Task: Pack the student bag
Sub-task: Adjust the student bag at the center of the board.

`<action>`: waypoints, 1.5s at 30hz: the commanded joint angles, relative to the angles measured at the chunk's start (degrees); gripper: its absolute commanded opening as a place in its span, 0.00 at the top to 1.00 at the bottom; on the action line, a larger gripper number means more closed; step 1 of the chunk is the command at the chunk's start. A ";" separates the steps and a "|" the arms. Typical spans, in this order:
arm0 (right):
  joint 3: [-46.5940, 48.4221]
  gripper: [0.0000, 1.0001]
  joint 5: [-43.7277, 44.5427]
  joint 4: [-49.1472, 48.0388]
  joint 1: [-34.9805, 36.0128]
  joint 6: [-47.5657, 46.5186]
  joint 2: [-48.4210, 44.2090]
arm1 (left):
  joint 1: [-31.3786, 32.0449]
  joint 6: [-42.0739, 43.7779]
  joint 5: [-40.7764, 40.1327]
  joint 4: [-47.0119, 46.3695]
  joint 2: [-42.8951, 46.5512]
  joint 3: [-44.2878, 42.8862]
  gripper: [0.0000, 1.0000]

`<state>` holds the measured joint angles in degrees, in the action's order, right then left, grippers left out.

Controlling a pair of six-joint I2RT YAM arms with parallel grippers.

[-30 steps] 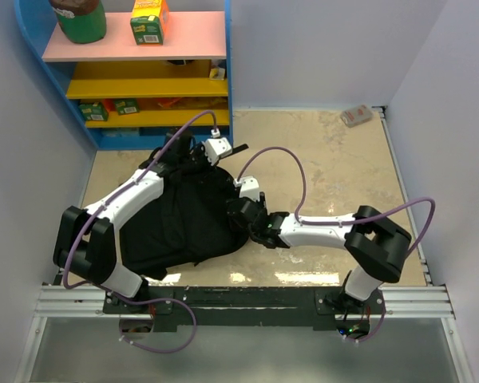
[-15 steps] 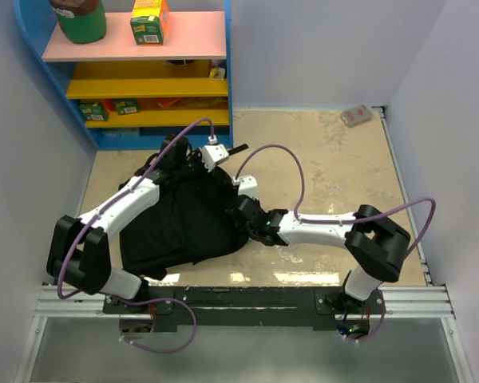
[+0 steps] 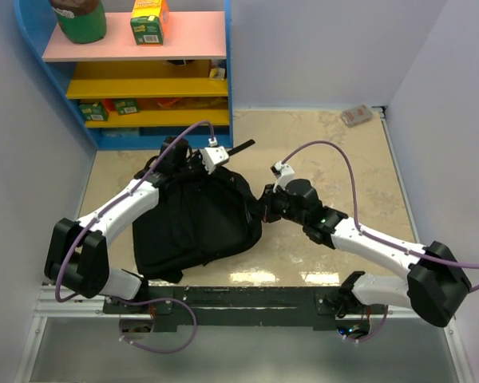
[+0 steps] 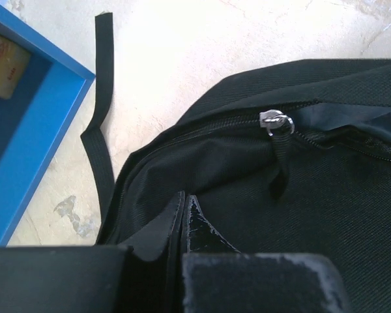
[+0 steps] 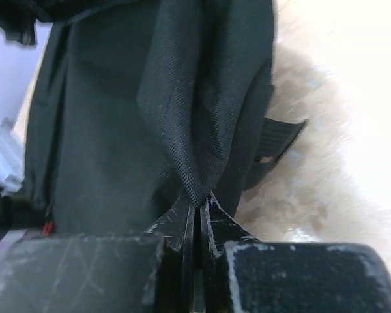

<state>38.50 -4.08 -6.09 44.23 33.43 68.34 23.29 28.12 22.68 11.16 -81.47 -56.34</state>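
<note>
The student bag (image 3: 193,227), a large black fabric backpack, lies on the beige floor between my arms. My left gripper (image 3: 193,165) is at the bag's far top edge. In the left wrist view its fingers (image 4: 184,207) are shut on the bag's fabric just below the zip line, and the silver zip puller (image 4: 275,122) lies beyond them. My right gripper (image 3: 263,206) is at the bag's right edge. The right wrist view shows that gripper (image 5: 198,207) shut on a raised fold of the bag's black fabric (image 5: 182,98).
A blue shelf unit (image 3: 227,72) with yellow shelves stands at the back left, close to the bag's top. It holds a green jar (image 3: 78,20) and a yellow box (image 3: 149,21). A loose black strap (image 4: 103,98) trails toward the shelf. A small flat object (image 3: 356,116) lies far right.
My right gripper has shut on the bag's right edge and risen, lifting that side of the bag. My left gripper has barely moved, still shut.
</note>
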 commanded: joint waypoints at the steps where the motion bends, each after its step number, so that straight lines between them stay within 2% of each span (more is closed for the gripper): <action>1: -2.88 1.00 -15.51 -15.52 -1.51 3.65 -1.71 | -0.44 0.01 -0.53 -1.32 1.14 0.79 1.00; 7: -4.40 1.00 -22.36 -25.01 -4.58 14.08 -0.93 | -0.35 0.45 3.06 3.07 5.88 -1.49 1.00; 9: -2.22 1.00 -22.64 -24.69 -5.55 15.87 0.82 | -0.35 0.62 4.74 7.11 8.51 -3.42 1.00; 11: 1.13 1.00 -23.08 -23.28 -5.82 16.84 2.15 | -0.26 0.97 10.78 14.46 9.57 -7.90 1.00; 13: 2.28 1.00 -22.21 -22.92 -5.73 17.28 3.56 | 0.44 -0.16 18.41 18.00 11.15 -10.10 1.00; 15: 2.19 1.00 -21.24 -23.53 -5.82 17.72 4.26 | 3.94 -0.78 21.43 23.28 12.03 -10.63 1.00; 17: 1.75 1.00 -21.06 -25.54 -5.91 19.03 4.79 | 9.89 -0.35 23.02 26.70 12.91 -8.62 1.00; 20: 1.05 1.00 -20.97 -28.62 -5.99 21.85 5.58 | 14.84 -0.17 23.29 27.43 13.71 -3.27 1.00; 27: -0.27 1.00 -22.11 -32.76 -6.79 26.16 6.11 | 17.66 0.54 21.54 25.24 13.18 5.96 1.00; 30: -0.27 1.00 -22.38 -32.85 -6.79 26.33 6.37 | 18.28 -0.52 18.99 21.11 11.43 8.16 1.00; 35: -1.14 1.00 -23.34 -33.37 -6.79 27.65 5.50 | 19.07 -3.77 9.69 10.56 7.92 11.77 1.00; 42: -3.51 1.00 -26.77 -31.10 -6.79 28.62 0.32 | 19.16 -4.47 -9.63 2.65 3.69 12.04 1.00; 45: -4.74 1.00 -28.26 -28.72 -6.79 27.74 -1.62 | 18.81 -5.00 -14.57 0.80 2.46 13.35 1.00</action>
<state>33.12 -23.53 -26.81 36.73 58.04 74.30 43.59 23.22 25.12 20.80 -76.95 -44.99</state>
